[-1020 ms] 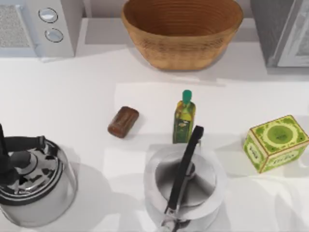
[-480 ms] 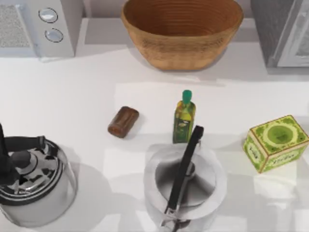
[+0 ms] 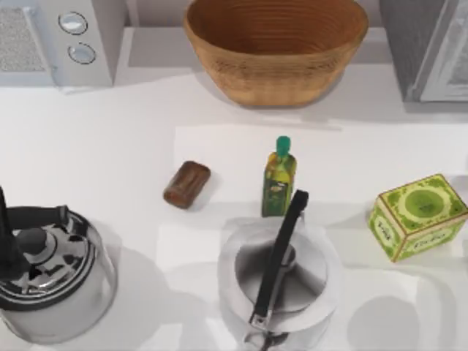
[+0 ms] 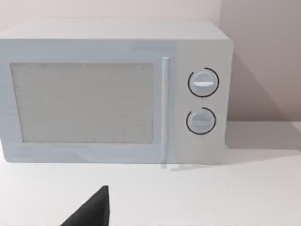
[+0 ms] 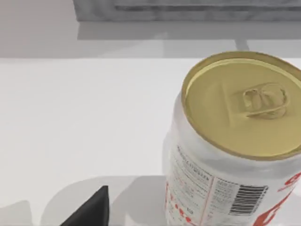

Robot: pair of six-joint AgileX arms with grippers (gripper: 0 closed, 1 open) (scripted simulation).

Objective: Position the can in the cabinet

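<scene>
A white drink can [image 5: 225, 174] with a gold lid, pull tab and red print stands upright on the white table in the right wrist view. It is close in front of my right gripper [image 5: 89, 209], whose dark tip shows at the picture's edge. The grey cabinet [image 3: 428, 47] stands at the table's back right, and its base [image 5: 188, 9] lies beyond the can. A glossy reddish-brown cylinder [image 3: 187, 184] lies on its side near the table's middle. My left gripper [image 4: 89, 209] faces the microwave [image 4: 113, 94].
A wicker basket [image 3: 276, 47] sits at the back centre and the microwave [image 3: 58, 40] at the back left. A green-capped oil bottle [image 3: 279, 178], a green square box [image 3: 418, 216], a steel kettle [image 3: 47, 281] and a steel pot [image 3: 281, 281] stand nearer the front.
The shadows on the table's front right have shifted into a rounder patch. None of the objects in the top view has moved.
</scene>
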